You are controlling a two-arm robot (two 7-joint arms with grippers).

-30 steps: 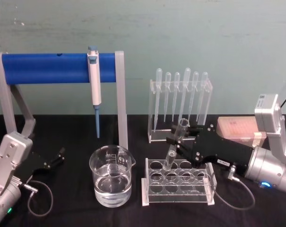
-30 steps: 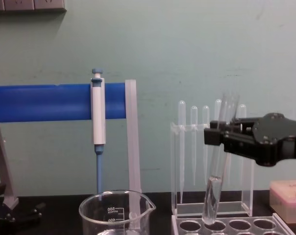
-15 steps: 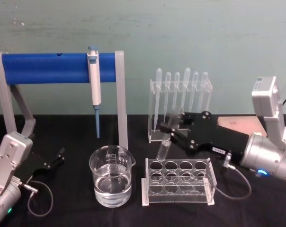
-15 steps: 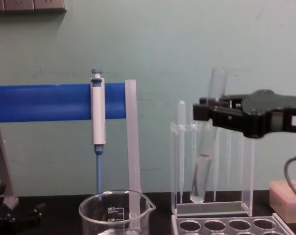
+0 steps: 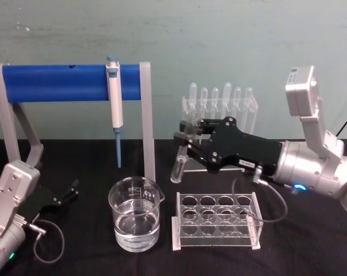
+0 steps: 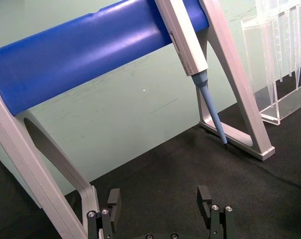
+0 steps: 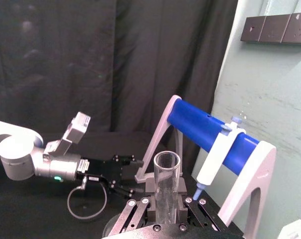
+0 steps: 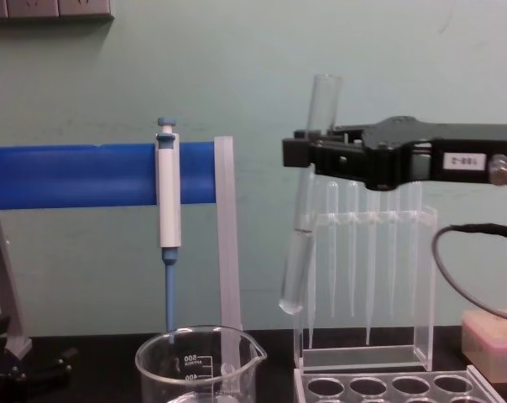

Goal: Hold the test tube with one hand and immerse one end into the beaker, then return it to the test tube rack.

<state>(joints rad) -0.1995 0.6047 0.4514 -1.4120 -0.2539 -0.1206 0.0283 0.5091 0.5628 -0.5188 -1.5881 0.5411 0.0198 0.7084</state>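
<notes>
My right gripper (image 5: 184, 140) is shut on the test tube (image 5: 177, 167), a clear glass tube that hangs tilted in the air, rounded end down. In the chest view the test tube (image 8: 300, 252) hangs above and to the right of the beaker (image 8: 199, 369), apart from it. The beaker (image 5: 135, 215) holds clear liquid and stands on the black table, left of the tube rack (image 5: 216, 221). In the right wrist view the tube's open rim (image 7: 166, 162) rises between the fingers. My left gripper (image 6: 159, 206) rests open and parked at the table's left side, seen in the head view (image 5: 61, 195).
A blue-barred stand (image 5: 70, 82) with a hanging micropipette (image 5: 114, 103) is behind the beaker. A clear holder of thin pipettes (image 5: 219, 109) stands behind my right gripper. A pink box (image 8: 493, 332) sits at the far right.
My right gripper has lifted the test tube out of the rack and carried it up and to the left, towards the beaker. The left arm has not moved.
</notes>
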